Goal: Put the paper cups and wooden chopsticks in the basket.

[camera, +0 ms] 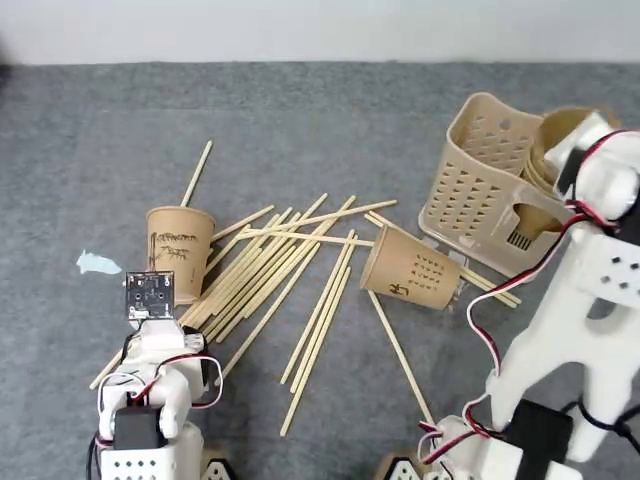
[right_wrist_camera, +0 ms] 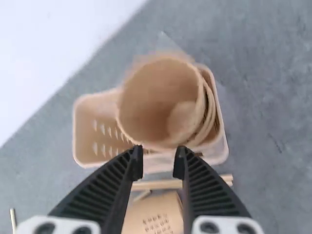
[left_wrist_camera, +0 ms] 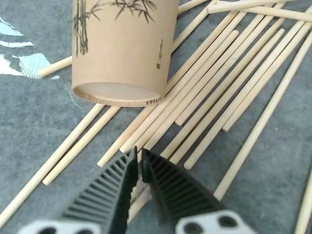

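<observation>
- Grey carpet (camera: 300, 110) covers the table; a blue scrap (camera: 98, 263) lies at 9 o'clock.
- Left gripper (left_wrist_camera: 139, 163): at 7 o'clock, low over the near end of the chopstick spread. Its claw is pressed almost together. Pale wood shows in the slit; it is not clamped.
- Bamboo-print cup (camera: 180, 250): lies on its side across several chopsticks, at 12 o'clock from the left gripper. Its recessed base faces that gripper, near but apart. Not in the basket.
- Lone chopstick (camera: 196, 173): on the carpet at 12 o'clock from the bamboo-print cup, apart from the rest.
- Chopsticks (camera: 270, 265): a loose fan at the centre, most running from 7 to 1 o'clock, some crossed. All on the carpet.
- Second cup (camera: 410, 270): on its side at 4 o'clock from centre, mouth toward 9 o'clock, base near the basket.
- Basket (camera: 480, 190): at 2 o'clock, upright, with chopstick ends beside its lower edge.
- Nested cups (right_wrist_camera: 161, 105): stacked inside the basket, mouths toward the right arm.
- Right gripper (right_wrist_camera: 157, 158): at 3 o'clock, claw apart, tips just beside the nested cups' rim; contact cannot be told.
</observation>
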